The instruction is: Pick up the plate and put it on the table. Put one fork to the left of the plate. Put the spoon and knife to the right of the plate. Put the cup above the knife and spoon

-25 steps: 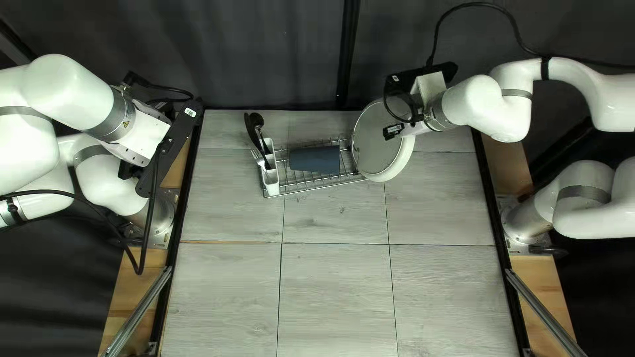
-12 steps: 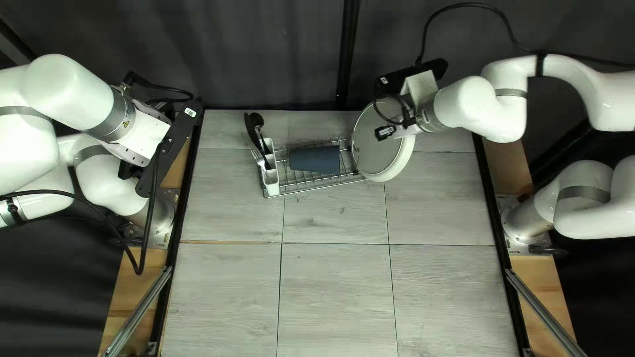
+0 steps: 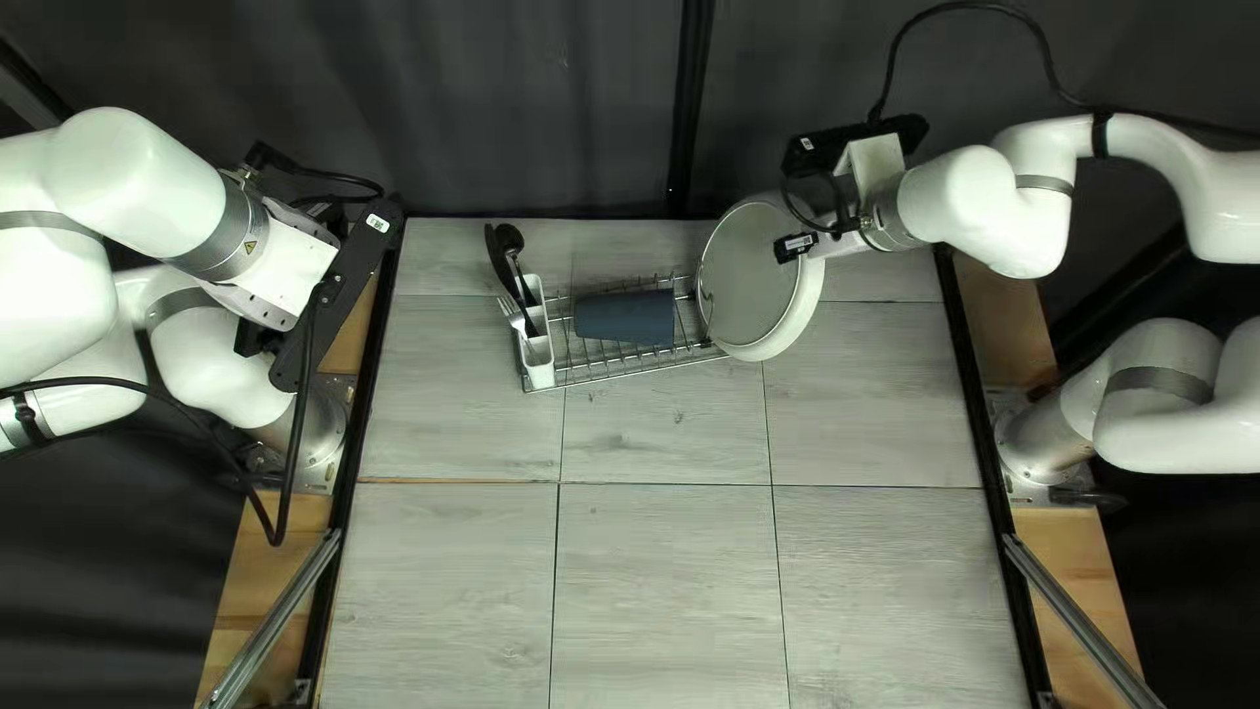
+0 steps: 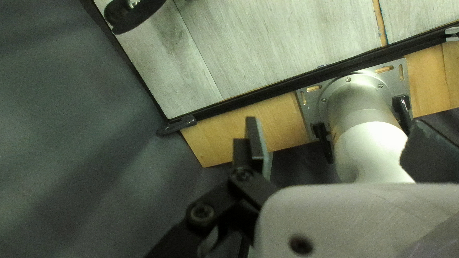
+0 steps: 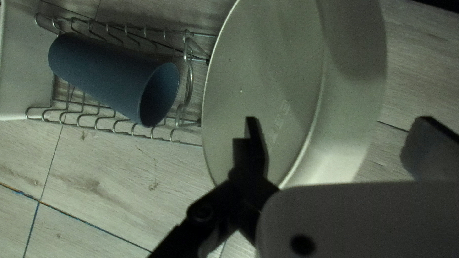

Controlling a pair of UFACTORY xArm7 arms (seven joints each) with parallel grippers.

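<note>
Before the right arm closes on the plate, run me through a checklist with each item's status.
1. Right gripper open: ok.
2. Plate edge between its fingers: ok in the right wrist view; one finger shows over the face, the other past the outer side.
3. Fingers deep enough to grip: cannot tell.
4. Right gripper clear of the cup: ok; it lies on its side in the wire rack.
5. Plate flat: not ok; it stands tilted at the rack's end.
6. Left gripper clear of the plate: ok.
</note>
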